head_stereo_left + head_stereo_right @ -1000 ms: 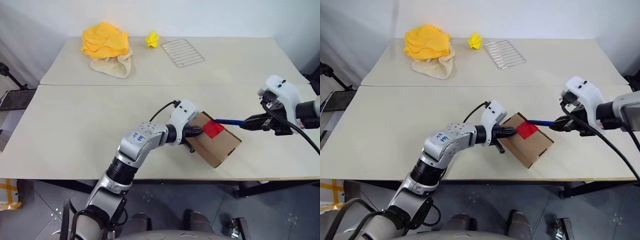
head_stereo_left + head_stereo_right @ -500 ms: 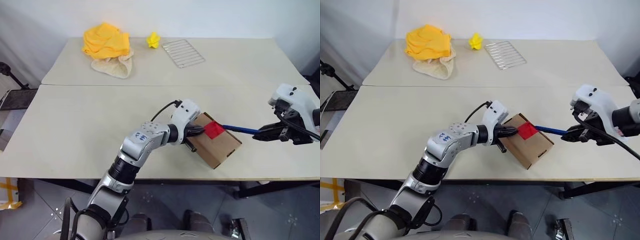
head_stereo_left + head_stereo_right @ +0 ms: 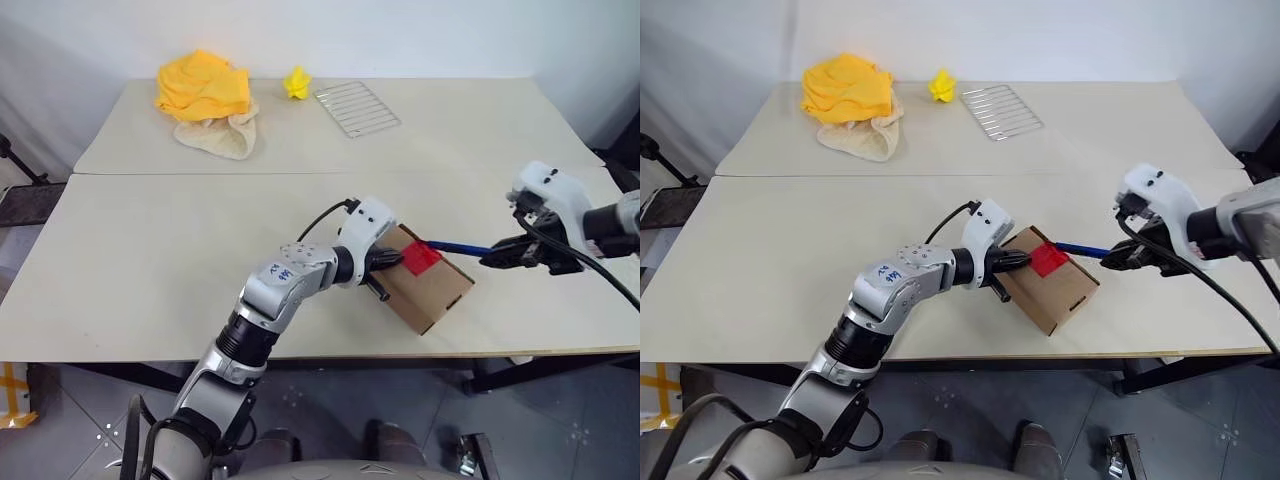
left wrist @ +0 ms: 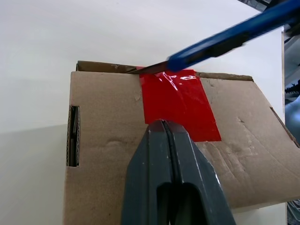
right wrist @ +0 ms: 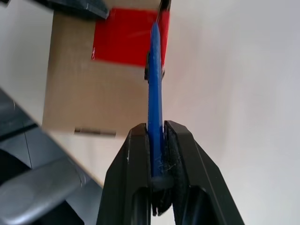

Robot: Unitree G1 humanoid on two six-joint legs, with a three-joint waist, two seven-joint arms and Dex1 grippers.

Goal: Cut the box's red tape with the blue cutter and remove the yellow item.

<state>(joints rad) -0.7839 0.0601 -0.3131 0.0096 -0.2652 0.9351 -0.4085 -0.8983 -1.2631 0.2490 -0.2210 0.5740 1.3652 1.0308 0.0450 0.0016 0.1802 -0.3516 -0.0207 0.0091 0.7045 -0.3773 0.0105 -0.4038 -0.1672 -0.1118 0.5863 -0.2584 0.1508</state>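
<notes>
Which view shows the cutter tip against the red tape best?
Left wrist view: the blue cutter tip meets the far edge of the red tape on the box, large and unobstructed. Right wrist view looks along the blade; eye views show the tape small.

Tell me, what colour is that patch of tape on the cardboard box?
Bright, glossy red tape on the brown box; the left wrist view shows it best.

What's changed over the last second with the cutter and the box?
The right hand, shut on the blue cutter, drew back away from the box half a second ago and has come back in, so the blade tip again sits at the edge of the red tape. The left hand stays shut, pressing on the box, which has not moved. The tape still holds the flap.
</notes>
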